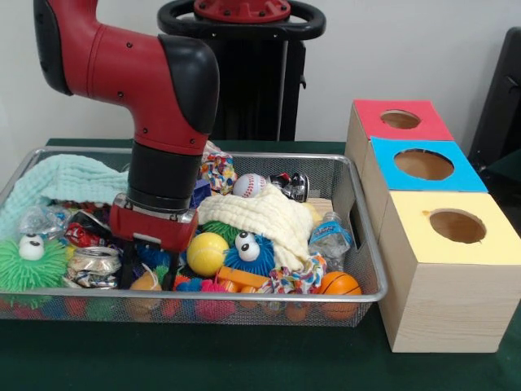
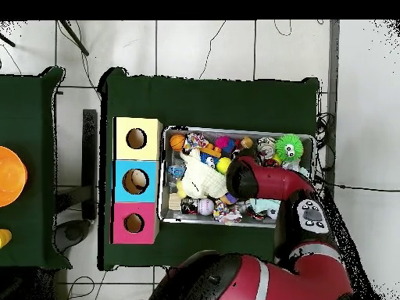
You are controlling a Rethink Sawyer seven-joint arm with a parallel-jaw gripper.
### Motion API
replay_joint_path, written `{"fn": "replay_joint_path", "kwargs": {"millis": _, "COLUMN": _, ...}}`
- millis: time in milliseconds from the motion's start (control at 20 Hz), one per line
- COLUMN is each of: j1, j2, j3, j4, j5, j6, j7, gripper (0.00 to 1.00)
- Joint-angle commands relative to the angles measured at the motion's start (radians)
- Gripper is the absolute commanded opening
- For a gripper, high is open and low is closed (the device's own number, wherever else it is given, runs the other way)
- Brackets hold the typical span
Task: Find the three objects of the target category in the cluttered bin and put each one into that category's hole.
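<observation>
A wire mesh bin [image 1: 244, 299] holds a heap of mixed items. Balls among them: a yellow ball [image 1: 207, 253], a baseball [image 1: 249, 185] and a small basketball [image 1: 339, 284]. A blue fuzzy toy with eyes [image 1: 248, 251] lies beside the yellow ball, and a green one [image 1: 31, 262] sits at the left end. My gripper [image 1: 151, 254] is down in the clutter left of the yellow ball, its tips hidden by the items around it. From above, the arm [image 2: 244, 178] covers it. Three boxes with round holes stand beside the bin: red [image 1: 399, 120], blue [image 1: 423, 164], yellow [image 1: 456, 226].
A cream cloth [image 1: 260, 216] drapes over the middle of the heap and a mint towel [image 1: 61, 181] fills the back left. A crushed can [image 1: 94, 266], a water bottle [image 1: 328, 238] and a rope toy [image 1: 218, 171] lie among the rest. Green cloth [image 1: 244, 358] covers the table.
</observation>
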Motion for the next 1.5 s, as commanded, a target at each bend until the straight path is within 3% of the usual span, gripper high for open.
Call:
{"fn": "replay_joint_path", "kwargs": {"millis": 50, "j1": -0.031, "j2": 0.039, "j3": 0.106, "j4": 0.002, "j5": -0.043, "j6": -0.103, "j7": 0.095, "gripper": 1.0}}
{"fn": "replay_joint_path", "kwargs": {"millis": 200, "j1": -0.035, "j2": 0.039, "j3": 0.11, "j4": 0.003, "j5": -0.043, "j6": -0.103, "j7": 0.098, "gripper": 1.0}}
{"fn": "replay_joint_path", "kwargs": {"millis": 250, "j1": -0.035, "j2": 0.038, "j3": 0.111, "j4": 0.003, "j5": -0.043, "j6": -0.097, "j7": 0.095, "gripper": 0.0}}
{"fn": "replay_joint_path", "kwargs": {"millis": 800, "j1": -0.029, "j2": 0.032, "j3": 0.103, "j4": -0.001, "j5": -0.051, "j6": -0.08, "j7": 0.079, "gripper": 0.0}}
{"fn": "replay_joint_path", "kwargs": {"millis": 1300, "j1": 0.045, "j2": -0.017, "j3": 0.031, "j4": -0.015, "j5": -0.002, "j6": 0.048, "j7": 0.077, "gripper": 0.0}}
{"fn": "replay_joint_path", "kwargs": {"millis": 1350, "j1": 0.044, "j2": -0.032, "j3": 0.038, "j4": -0.01, "j5": 0.004, "j6": 0.074, "j7": 0.072, "gripper": 0.0}}
{"fn": "replay_joint_path", "kwargs": {"millis": 1450, "j1": -0.028, "j2": -0.129, "j3": 0.147, "j4": 0.07, "j5": 0.041, "j6": 0.217, "j7": 0.03, "gripper": 0.0}}
{"fn": "replay_joint_path", "kwargs": {"millis": 1500, "j1": -0.033, "j2": -0.136, "j3": 0.153, "j4": 0.076, "j5": 0.041, "j6": 0.226, "j7": 0.028, "gripper": 0.0}}
